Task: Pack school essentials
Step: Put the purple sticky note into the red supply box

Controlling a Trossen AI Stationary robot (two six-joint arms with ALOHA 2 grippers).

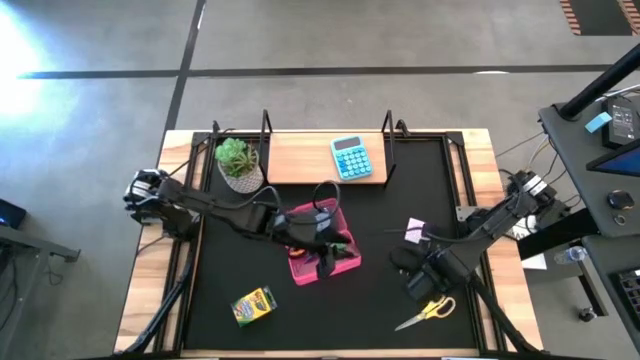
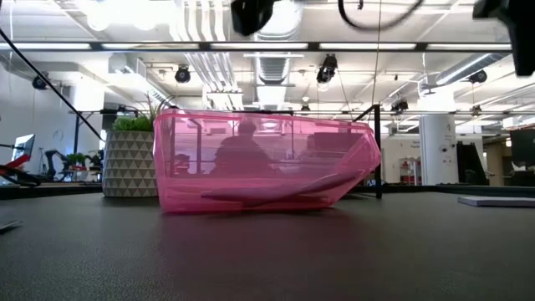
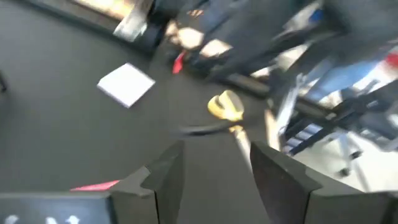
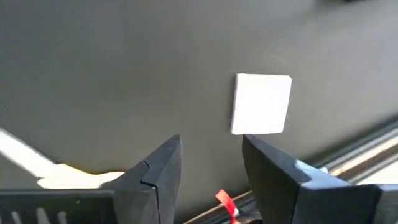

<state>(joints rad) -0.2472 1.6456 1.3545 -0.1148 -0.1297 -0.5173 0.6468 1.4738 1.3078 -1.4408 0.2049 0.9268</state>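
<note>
The translucent pink plastic pouch (image 1: 318, 243) lies near the middle of the black table mat (image 1: 240, 270), directly under the left gripper (image 1: 330, 258), which hangs just above its front end. In the low view the pouch (image 2: 259, 160) rests on the mat with its near side sagging and a long dark shape lying along its bottom; what that shape is cannot be told. The left gripper's two dark fingers (image 3: 165, 177) stand spread with nothing between them.

The yellow-handled scissors (image 1: 428, 311) lie on the mat just beside the right gripper (image 1: 418, 272), on the side toward the table's front edge. The left wrist view shows the scissors (image 3: 225, 107) out ahead of the left gripper's fingers. The right gripper's fingers (image 4: 163, 168) are also spread and empty, and a small white pad of paper (image 4: 262, 103) lies flat on the mat just ahead of them; in the high view this pad (image 1: 416, 229) sits between the two grippers, nearer the right one.

The yellow-green crayon box (image 1: 254, 305) lies near the front edge, on the left gripper's own right side; its printing is too small to read.

Behind the left arm stand a small green plant in a patterned white pot (image 1: 238, 163) and, on the wooden shelf, a light-blue calculator (image 1: 351, 158).
</note>
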